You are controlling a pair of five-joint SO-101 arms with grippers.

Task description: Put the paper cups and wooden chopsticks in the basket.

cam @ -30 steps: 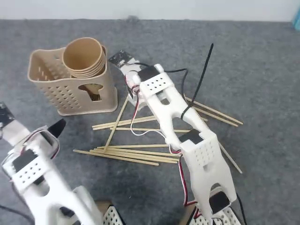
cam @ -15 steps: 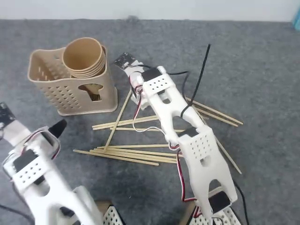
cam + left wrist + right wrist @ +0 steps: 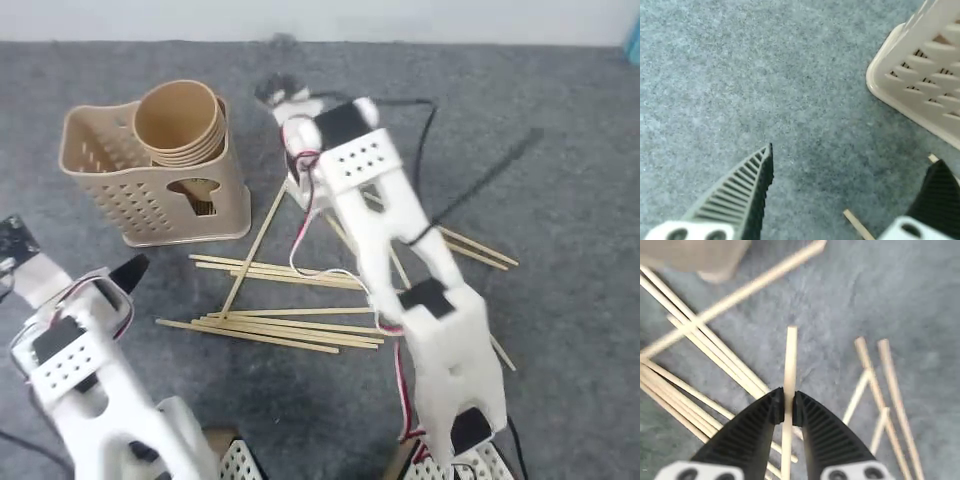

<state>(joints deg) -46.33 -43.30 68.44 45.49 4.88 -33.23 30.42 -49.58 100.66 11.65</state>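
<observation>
A stack of paper cups (image 3: 180, 120) sits inside the beige basket (image 3: 110, 190) at the back left. Several wooden chopsticks (image 3: 285, 330) lie scattered on the grey mat between the basket and the right arm. My right gripper (image 3: 785, 402) is shut on one chopstick (image 3: 790, 360), held above the pile just right of the basket; in the high view this gripper (image 3: 293, 188) is tucked under the wrist. My left gripper (image 3: 852, 165) stands open over bare mat near the basket's front left corner (image 3: 920, 85), with a chopstick end (image 3: 855, 222) just below it.
More chopsticks (image 3: 470, 245) lie to the right of the right arm. The right arm's black cable (image 3: 480, 180) hangs over the mat at the right. Open grey mat stretches behind and to the right of the basket.
The right arm has swung up and toward the back with a chopstick in its gripper, and the nearby sticks have shifted. The left arm has barely moved.
</observation>
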